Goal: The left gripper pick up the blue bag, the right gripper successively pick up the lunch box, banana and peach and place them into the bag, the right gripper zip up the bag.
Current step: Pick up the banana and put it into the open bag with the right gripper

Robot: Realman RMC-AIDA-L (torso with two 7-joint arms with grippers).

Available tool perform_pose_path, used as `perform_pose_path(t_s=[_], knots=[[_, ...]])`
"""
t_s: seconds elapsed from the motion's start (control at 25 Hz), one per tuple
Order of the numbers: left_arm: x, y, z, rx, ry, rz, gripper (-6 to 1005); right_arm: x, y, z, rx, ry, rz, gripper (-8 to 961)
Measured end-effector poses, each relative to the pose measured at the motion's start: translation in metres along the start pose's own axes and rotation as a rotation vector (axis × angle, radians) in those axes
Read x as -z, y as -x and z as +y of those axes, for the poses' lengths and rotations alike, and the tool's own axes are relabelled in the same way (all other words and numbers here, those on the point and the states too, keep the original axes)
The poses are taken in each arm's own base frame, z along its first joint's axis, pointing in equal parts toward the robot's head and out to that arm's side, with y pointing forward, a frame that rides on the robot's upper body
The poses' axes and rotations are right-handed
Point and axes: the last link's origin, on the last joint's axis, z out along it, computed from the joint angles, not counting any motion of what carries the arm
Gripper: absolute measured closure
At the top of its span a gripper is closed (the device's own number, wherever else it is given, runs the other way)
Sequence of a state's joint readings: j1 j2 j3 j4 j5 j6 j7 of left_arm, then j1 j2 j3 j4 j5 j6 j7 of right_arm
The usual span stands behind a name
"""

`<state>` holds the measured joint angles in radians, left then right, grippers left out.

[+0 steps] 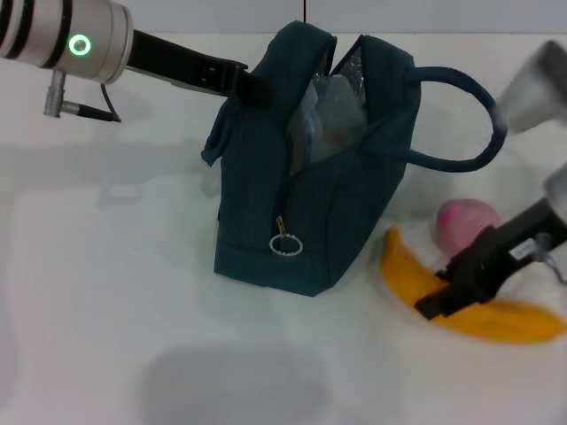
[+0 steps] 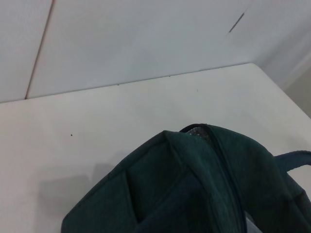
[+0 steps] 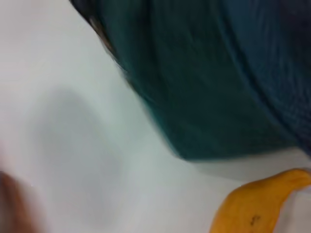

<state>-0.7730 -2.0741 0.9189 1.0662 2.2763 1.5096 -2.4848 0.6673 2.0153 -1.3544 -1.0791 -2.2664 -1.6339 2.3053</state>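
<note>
Blue bag [image 1: 310, 204]: stood upright on the white table [image 1: 106, 292], near the middle of the head view, with its top unzipped and the silver foil lining seen inside.
Bag handles: one loop is held up at the bag's left top edge; the other loop [image 1: 461, 124] is arched out to the bag's right.
Zipper pull [image 1: 286, 245]: a silver ring is hung low on the bag's front face.
Lunch box [image 1: 328, 115]: a clear plastic shape is seen inside the open mouth of the bag, against the foil lining.
Left gripper [image 1: 252, 84]: reached in from the upper left, its black fingers are closed on the bag's left handle at the top edge; the green ring light on the silver wrist is lit.
Left wrist view: the bag's top edge and a strip of foil lining are shown close up, with the table beyond.
Banana [image 1: 469, 305]: laid flat on the table to the bag's right, apart from the bag.
Right gripper [image 1: 438, 301]: lowered onto the middle of the banana, its fingers set across the fruit; they are closed on it.
Peach [image 1: 467, 221]: rested on the table just behind the banana, between it and the bag's right handle.
</note>
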Motion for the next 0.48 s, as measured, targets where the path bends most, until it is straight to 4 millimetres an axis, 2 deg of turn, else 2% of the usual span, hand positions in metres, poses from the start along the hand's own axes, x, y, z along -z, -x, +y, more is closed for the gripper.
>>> perform_pose_path(t_s=[0.08,0.12,0.16,0.24,0.36,0.48], knots=[[0.0,0.0,0.0,0.004,0.0,0.0,946,0.009,-0.007,0.004,-0.044,0.131,-0.079,506],[0.0,0.0,0.0,0.004,0.001,0.0,946,0.009,-0.007,0.004,-0.044,0.131,-0.079,506],[0.0,-0.001,0.001,0.004,0.006,0.001,946,0.027,-0.017,0.017,-0.076,0.37,-0.237,506],[0.0,-0.002,0.004,0.008,0.023,0.004,946,0.044,-0.026,0.023,-0.076,0.514,-0.365,506],[0.001,-0.004,0.007,0.026,0.046,0.017,946,0.063,-0.042,0.025,-0.061,0.626,-0.545,506],[0.003,-0.006,0.009,0.034,0.066,0.033,946,0.076,-0.054,0.027,0.002,0.65,-0.775,506]])
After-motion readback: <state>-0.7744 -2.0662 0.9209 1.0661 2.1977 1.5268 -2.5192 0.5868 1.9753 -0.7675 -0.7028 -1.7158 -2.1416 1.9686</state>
